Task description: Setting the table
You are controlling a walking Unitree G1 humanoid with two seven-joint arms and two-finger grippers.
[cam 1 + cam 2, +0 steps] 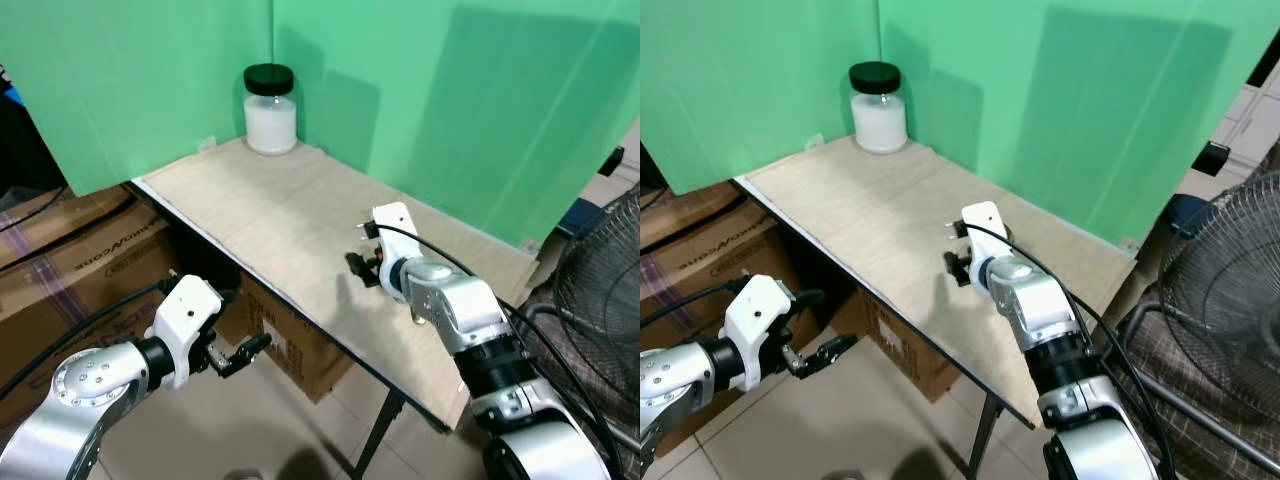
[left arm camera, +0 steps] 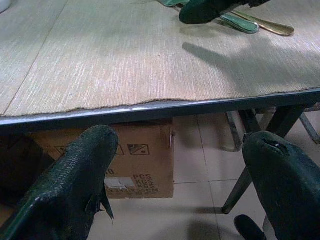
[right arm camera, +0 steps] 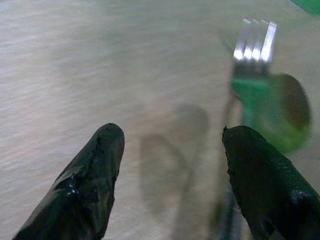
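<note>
One fork point(image 3: 254, 47) w/ metal handle lying on the table point(image 1: 270, 215), just ahead of the right gripper point(image 3: 172, 150).
R fingers hanging spread above it, not touching; left gripper point(image 2: 192, 170) hovering spread in front of table edge, cardboard box point(image 2: 142, 165) beyond; jar point(image 1: 270, 110) far back.

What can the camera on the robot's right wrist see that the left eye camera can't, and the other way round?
The right wrist view shows a silver fork with a silver handle and a gold spoon lying on the table, just ahead of the open black fingers.

The left eye view shows a glass jar with a black lid and white contents at the table's far corner, green backdrop panels, cardboard boxes on the floor, a wire fan, and the left gripper in front of the table edge.

Both show the pale wood-grain tabletop and the right gripper above it.
</note>
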